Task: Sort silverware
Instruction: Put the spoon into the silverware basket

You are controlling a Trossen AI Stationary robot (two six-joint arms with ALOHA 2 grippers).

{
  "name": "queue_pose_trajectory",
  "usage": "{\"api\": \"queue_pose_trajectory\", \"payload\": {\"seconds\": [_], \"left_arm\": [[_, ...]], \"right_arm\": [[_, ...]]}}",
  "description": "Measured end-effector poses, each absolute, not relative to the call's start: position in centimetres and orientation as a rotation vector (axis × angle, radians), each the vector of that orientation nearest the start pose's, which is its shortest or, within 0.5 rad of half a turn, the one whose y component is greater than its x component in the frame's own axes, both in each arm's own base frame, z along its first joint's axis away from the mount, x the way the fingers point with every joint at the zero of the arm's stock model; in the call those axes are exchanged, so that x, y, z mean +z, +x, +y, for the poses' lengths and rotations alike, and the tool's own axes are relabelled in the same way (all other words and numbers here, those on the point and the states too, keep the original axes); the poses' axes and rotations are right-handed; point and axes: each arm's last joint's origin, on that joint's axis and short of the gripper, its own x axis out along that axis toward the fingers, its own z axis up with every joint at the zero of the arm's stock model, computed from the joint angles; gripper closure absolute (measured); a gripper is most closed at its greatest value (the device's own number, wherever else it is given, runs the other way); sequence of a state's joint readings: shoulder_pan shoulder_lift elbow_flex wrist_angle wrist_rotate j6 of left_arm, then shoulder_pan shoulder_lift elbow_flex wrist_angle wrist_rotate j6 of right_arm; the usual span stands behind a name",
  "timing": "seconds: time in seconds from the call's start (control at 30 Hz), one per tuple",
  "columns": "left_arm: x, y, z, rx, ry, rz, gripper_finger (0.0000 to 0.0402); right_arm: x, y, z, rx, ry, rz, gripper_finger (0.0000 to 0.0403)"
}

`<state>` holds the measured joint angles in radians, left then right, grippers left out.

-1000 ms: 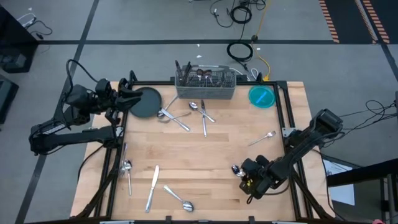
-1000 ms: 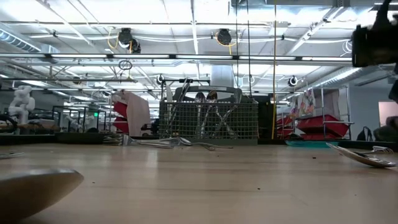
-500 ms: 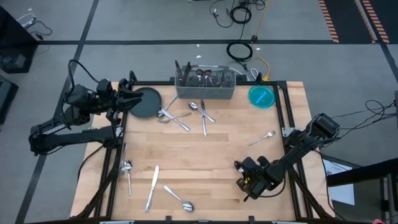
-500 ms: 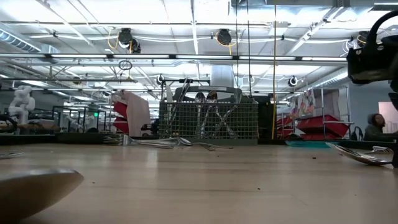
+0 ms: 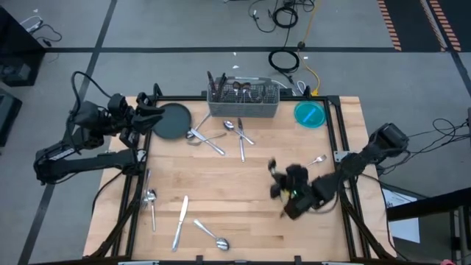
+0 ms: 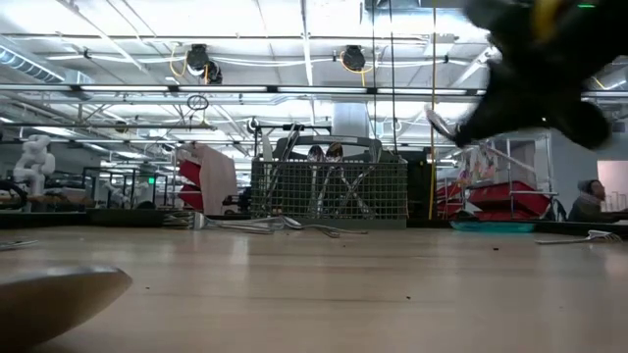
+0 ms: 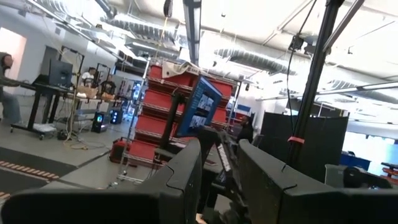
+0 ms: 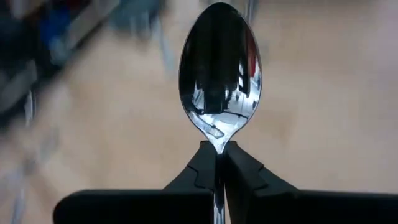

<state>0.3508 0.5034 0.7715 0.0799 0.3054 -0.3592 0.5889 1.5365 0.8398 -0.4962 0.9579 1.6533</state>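
Wooden tabletop point(image 5: 243, 191) is seen from above, strewn with silverware: a cluster of pieces point(image 5: 224, 136) lies just in front of the wire-mesh caddy point(image 5: 243, 99) at the far edge, a fork point(image 5: 310, 163) lies near the right edge, and more pieces lie toward the near-left corner point(image 5: 180, 221). A dark plate point(image 5: 171, 121) and a blue dish point(image 5: 310, 115) are set to either side of the caddy. A spoon point(image 8: 220, 74) is clamped by its neck between the closed fingers of the right gripper point(image 8: 220, 163), bowl pointing away, and is held above the table's right-centre point(image 5: 274, 177). The left gripper point(image 7: 219, 163) waits partly open and empty beside the plate. The carrying step is judged in hand; next the spoon must be brought over the caddy and released into a compartment.
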Motion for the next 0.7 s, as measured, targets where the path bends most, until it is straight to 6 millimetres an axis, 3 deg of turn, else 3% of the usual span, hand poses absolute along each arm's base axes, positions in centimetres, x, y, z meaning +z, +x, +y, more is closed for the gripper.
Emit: {"api": "queue_pose_trajectory", "payload": {"seconds": [0.13, 0.23, 0.4, 0.53, 0.7], "left_arm": [[38.6, 9.4, 2.5, -0.013, -0.235, -0.334, 0.0293], [38.6, 9.4, 2.5, -0.010, -0.218, -0.332, 0.0293], [38.6, 9.4, 2.5, -0.009, -0.210, -0.331, 0.0293], [38.6, 9.4, 2.5, -0.007, -0.202, -0.332, 0.0293], [38.6, 9.4, 2.5, -0.003, -0.180, -0.332, 0.0293]], "right_arm": [[19.9, 25.6, 9.4, -0.936, 0.592, 0.145, 0.0401], [21.8, 27.6, 6.0, -0.978, 0.506, 0.096, 0.0402], [25.8, 31.2, -0.3, -0.744, 0.348, 0.006, 0.0402], [28.1, 31.1, -5.6, -0.769, 0.244, -0.177, 0.0402], [29.6, 29.9, -11.4, -0.713, 0.176, -0.358, 0.0403]]}}
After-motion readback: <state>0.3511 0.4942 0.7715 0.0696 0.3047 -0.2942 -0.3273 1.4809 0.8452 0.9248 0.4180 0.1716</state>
